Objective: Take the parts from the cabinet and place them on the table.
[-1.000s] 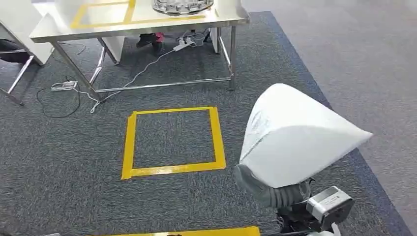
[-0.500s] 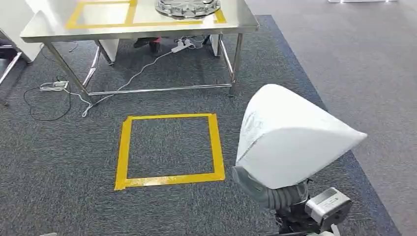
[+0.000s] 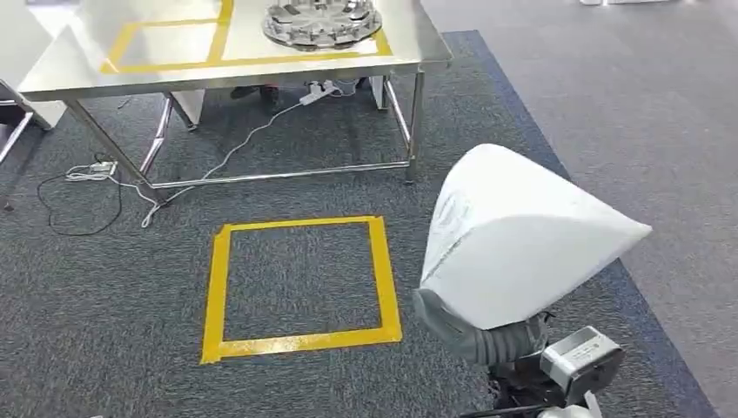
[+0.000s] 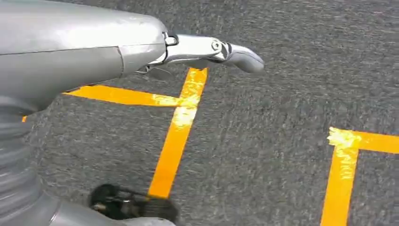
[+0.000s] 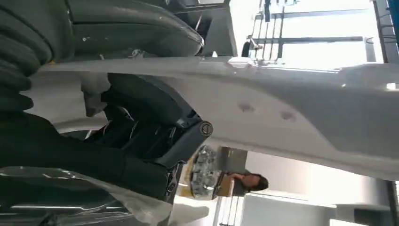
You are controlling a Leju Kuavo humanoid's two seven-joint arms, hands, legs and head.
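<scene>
Overhead, from the head view: a large white cone-shaped part point(image 3: 522, 239), held up over the dark grey carpet point(image 3: 104, 348) on the right side, above the ribbed wrist cover of the right hand point(image 3: 474, 335). The part hides the fingers, so how they lie cannot be told from this view. A square of yellow tape point(image 3: 300, 283) marks the carpet just beside the part. Beyond it stands a steel counter point(image 3: 418, 43) bearing yellow tape outlines and a round metal part with a ring of pockets point(image 3: 322, 22). White cables and a power strip point(image 3: 91, 170) lie on the carpet under and beside the counter.

Left wrist view: left hand point(image 4: 207, 49) with nothing in it, silver fingers extended over the carpet and yellow tape lines point(image 4: 176, 136).

Right wrist view: right hand seen close, its dark fingers point(image 5: 155, 136) wrapped against the pale surface of the white part point(image 5: 301, 108), gripping it. A person point(image 5: 247, 181) sits in the background beside a round metal part point(image 5: 204, 172).
</scene>
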